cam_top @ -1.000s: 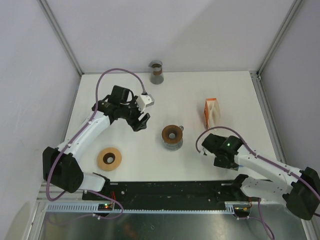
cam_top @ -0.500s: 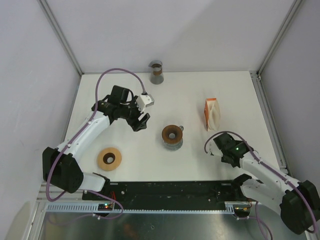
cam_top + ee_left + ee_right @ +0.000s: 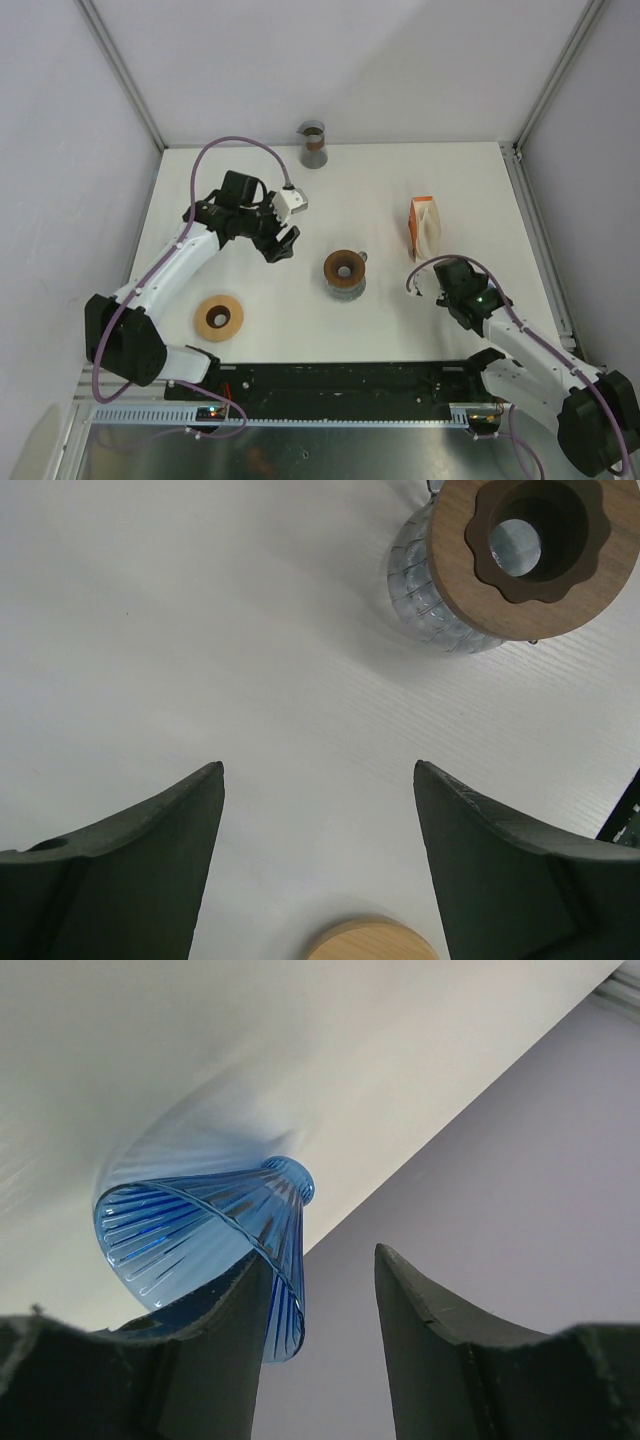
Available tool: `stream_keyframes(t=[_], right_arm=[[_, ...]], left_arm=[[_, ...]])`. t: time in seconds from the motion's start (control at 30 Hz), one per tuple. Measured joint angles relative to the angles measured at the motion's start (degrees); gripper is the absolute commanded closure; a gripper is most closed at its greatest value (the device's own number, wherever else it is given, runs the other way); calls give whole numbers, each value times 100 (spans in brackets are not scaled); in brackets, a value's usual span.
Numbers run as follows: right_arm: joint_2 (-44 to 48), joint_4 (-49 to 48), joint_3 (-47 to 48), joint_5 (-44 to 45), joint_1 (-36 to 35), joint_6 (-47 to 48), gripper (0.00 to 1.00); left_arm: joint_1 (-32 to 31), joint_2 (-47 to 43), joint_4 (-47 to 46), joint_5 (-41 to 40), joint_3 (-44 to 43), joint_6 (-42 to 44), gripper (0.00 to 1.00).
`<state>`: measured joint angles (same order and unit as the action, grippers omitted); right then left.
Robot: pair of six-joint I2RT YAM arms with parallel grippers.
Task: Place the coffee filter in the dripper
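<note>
Blue ribbed glass dripper [image 3: 215, 1250], shaped like a cone, its rim between right gripper's closing fingers above white table [image 3: 470, 190]; left gripper [image 3: 318, 855] spread wide, holding nothing.

Right hand [image 3: 440, 282] moved forward — now nearer the filter pack [image 3: 424, 227], blue dripper [image 3: 215, 1240] between its closing fingers.

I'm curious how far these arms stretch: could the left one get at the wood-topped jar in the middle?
Probably yes. The left gripper hangs open close to the jar, and only bare table lies between them, so nothing blocks the way.
</note>
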<state>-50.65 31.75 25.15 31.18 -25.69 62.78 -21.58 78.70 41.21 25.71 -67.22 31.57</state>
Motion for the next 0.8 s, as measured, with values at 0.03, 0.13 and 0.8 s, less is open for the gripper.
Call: stream_keyframes(t=[0.03, 0.13, 0.8], right_arm=[[-57, -72, 0, -4, 26, 31, 53], [-212, -245, 0, -22, 111, 92, 56], [-728, -345, 15, 20, 153, 92, 100]], left_arm=[[0, -2, 0, -2, 0, 0, 19], [2, -24, 0, 0, 2, 13, 19], [2, -315, 2, 44, 68, 44, 19]])
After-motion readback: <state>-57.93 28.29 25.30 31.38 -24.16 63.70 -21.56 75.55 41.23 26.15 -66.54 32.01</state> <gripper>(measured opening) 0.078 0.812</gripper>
